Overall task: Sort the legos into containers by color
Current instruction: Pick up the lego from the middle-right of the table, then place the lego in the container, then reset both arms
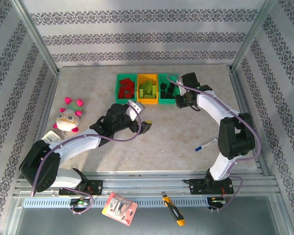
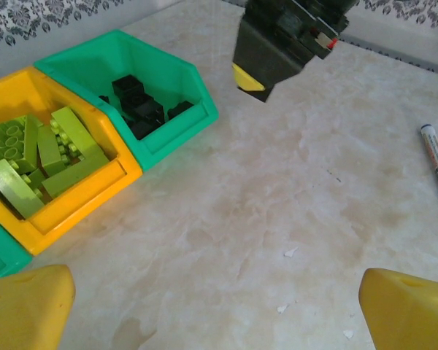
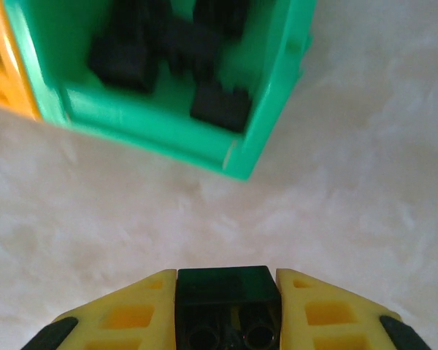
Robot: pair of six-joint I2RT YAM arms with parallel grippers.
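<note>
Three bins stand in a row at the back: a green bin [image 1: 118,89] of red legos [image 1: 126,89], an orange-yellow bin [image 1: 147,100] of lime green legos [image 1: 147,87], and a green bin [image 1: 167,102] of black legos [image 1: 169,89]. My right gripper [image 1: 180,102] hovers just in front of that last bin's near right corner. In the right wrist view it [image 3: 228,281] is shut on a black brick [image 3: 228,302], short of the green bin [image 3: 270,124]. My left gripper [image 1: 146,126] is open over bare table, its yellow fingertips [image 2: 25,306] wide apart.
A round plush toy with pink knobs [image 1: 68,117] and a small white cube [image 1: 51,137] lie at the left. A blue-and-white pen [image 1: 206,145] lies on the table at the right, near the right arm. Patterned walls and metal posts enclose the table.
</note>
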